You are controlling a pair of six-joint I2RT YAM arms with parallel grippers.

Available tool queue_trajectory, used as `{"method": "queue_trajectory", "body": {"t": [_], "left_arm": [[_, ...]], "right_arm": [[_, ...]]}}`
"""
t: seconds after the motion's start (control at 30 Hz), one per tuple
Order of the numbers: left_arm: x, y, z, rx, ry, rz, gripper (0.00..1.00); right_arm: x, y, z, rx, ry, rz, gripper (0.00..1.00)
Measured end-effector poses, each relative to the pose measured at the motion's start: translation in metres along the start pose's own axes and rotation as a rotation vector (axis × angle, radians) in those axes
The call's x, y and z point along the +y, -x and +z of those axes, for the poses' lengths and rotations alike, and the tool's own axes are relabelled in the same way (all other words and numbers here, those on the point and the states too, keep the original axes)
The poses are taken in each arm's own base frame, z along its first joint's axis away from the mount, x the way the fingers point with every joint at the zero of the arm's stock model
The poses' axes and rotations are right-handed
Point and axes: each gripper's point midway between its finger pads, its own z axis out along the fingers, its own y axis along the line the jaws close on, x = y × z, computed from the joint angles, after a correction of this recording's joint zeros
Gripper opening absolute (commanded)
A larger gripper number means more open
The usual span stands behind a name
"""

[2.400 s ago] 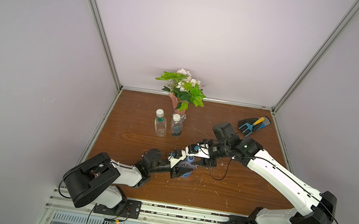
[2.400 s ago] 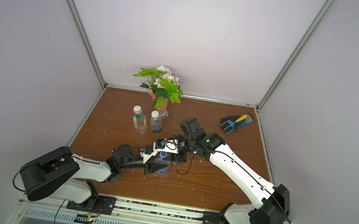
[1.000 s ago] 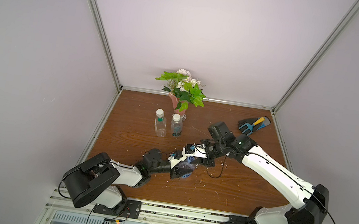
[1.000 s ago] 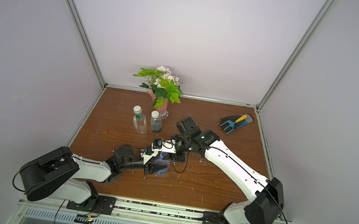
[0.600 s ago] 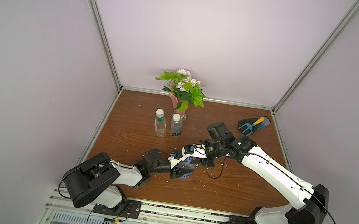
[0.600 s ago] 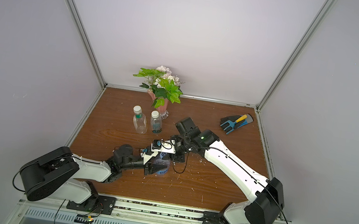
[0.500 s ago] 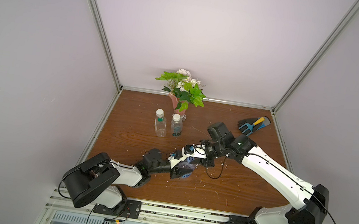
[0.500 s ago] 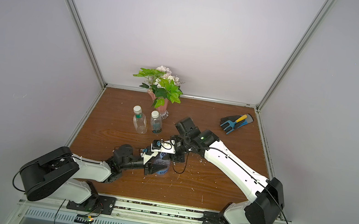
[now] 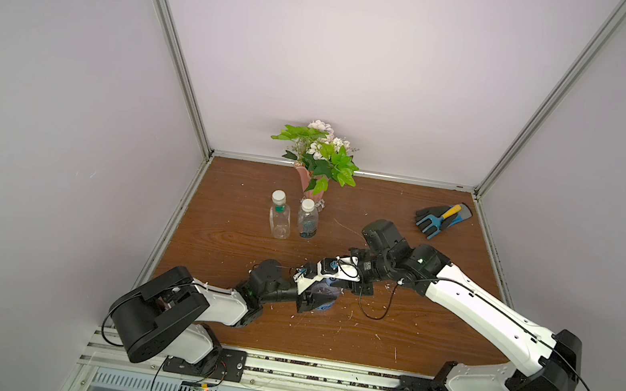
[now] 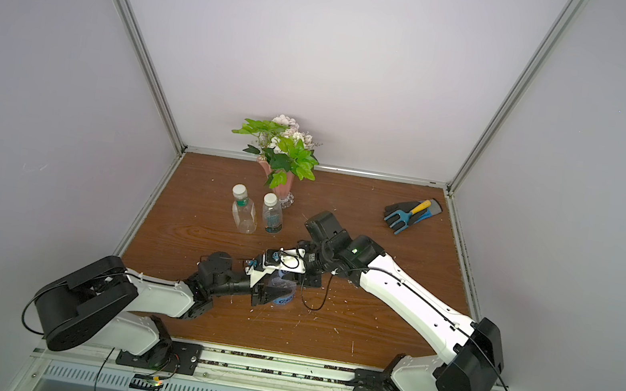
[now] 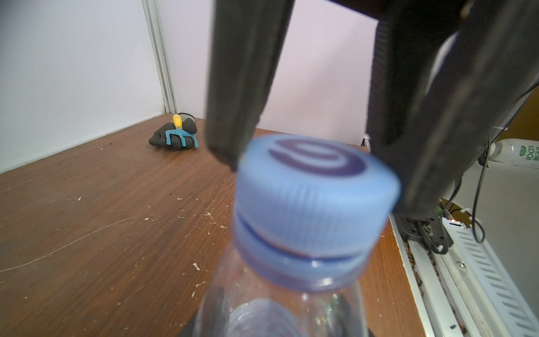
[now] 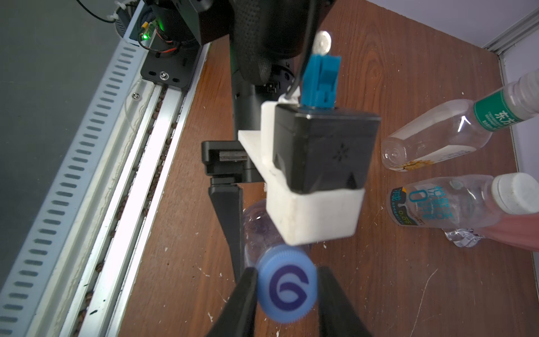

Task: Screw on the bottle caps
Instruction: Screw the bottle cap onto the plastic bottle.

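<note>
The blue cap [image 11: 316,186] sits on the neck of the clear bottle [image 12: 253,227], upright at the near centre of the table [image 9: 427,348]; the bottle's long axis runs straight up into the right gripper [image 12: 287,281], whose jaws pinch the cap's ribbed sides from above; the left gripper [image 9: 314,300], reaching from the near left, clamps the body below; the twist should turn about that axis.
</note>
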Motion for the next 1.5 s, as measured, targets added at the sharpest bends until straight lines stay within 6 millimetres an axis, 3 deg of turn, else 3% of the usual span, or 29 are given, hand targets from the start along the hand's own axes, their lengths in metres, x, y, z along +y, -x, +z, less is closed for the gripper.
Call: {"method": "queue_trajectory", "body": {"t": [0.33,1.17,1.5], "left_arm": [[0.003,0.0,0.0,0.004,0.015,-0.006,0.52],[0.008,-0.001,0.0,0.005,0.048,-0.03,0.52],[0.012,-0.001,0.0,0.007,0.072,-0.051,0.52]], "right_arm": [[-0.001,0.0,0.0,0.021,-0.061,0.113,0.2],[0.0,0.002,0.005,0.095,-0.32,0.628,0.0],[-0.006,0.003,0.01,0.156,-0.436,0.892,0.0]]}}
